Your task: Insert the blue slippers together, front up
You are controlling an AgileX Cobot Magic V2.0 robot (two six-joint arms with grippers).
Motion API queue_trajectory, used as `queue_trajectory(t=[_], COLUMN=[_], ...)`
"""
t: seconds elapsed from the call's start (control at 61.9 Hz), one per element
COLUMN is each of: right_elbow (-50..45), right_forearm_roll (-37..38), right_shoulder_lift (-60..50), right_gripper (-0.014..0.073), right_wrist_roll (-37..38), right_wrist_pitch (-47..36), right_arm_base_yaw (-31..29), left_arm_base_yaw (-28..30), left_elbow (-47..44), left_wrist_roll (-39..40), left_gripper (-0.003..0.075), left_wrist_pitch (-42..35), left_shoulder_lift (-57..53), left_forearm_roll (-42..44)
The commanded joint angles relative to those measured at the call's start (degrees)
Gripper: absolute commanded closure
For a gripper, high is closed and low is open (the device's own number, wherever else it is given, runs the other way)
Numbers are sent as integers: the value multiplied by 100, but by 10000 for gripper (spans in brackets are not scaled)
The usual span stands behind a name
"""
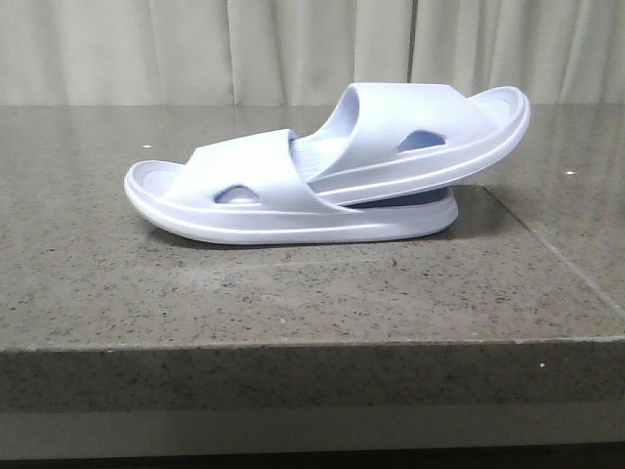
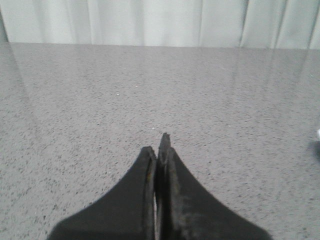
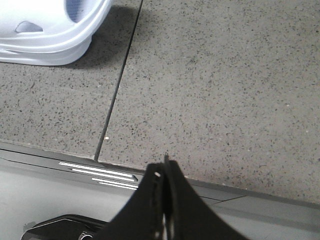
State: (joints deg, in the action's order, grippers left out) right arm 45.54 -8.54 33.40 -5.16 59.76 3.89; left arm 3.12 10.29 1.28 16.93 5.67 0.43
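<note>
Two pale blue slippers are nested on the speckled stone table (image 1: 293,293). The lower slipper (image 1: 244,200) lies flat on its sole. The upper slipper (image 1: 430,132) has its heel pushed under the lower one's strap and its front end tilted up to the right. No gripper shows in the front view. My left gripper (image 2: 159,145) is shut and empty over bare tabletop, with no slipper near it. My right gripper (image 3: 164,167) is shut and empty near the table's front edge, well apart from the slippers' end (image 3: 55,30).
A seam (image 3: 117,85) between stone slabs runs across the table right of the slippers. Pale curtains (image 1: 293,49) hang behind the table. The table's front edge (image 1: 312,342) drops to a dark ledge (image 3: 60,170).
</note>
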Motion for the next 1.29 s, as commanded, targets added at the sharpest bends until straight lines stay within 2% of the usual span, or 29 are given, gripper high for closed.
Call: queue_trajectory(t=[0.0, 0.129, 0.194, 0.744, 0.986, 1.277], right_elbow=[144, 144, 144, 144, 144, 144], right_forearm_roll=[-41, -41, -41, -41, -41, -41], right_shoulder_lift=[10, 10, 10, 10, 10, 10], right_gripper=[660, 660, 660, 660, 660, 660], right_wrist_roll=[-26, -26, -26, -26, -26, -26], right_wrist_pitch=[-292, -292, -274, -274, -274, -274], right_arm_base_yaw=[0, 0, 0, 0, 0, 0], left_arm_base_yaw=[49, 49, 49, -237, -583, -583], left_elbow=[-456, -1110, -1059, -1083, -1083, -1083], left_wrist_roll=[-10, -10, -10, -10, -10, -10], left_gripper=[741, 741, 741, 741, 741, 741], left_wrist_pitch=[-1177, -1931, -1625, -2260, -2278, -2278], left_shoulder_lift=[-334, -710, -698, -698, -698, -687], left_forearm_roll=[-172, -335, -335, -394, -408, -408])
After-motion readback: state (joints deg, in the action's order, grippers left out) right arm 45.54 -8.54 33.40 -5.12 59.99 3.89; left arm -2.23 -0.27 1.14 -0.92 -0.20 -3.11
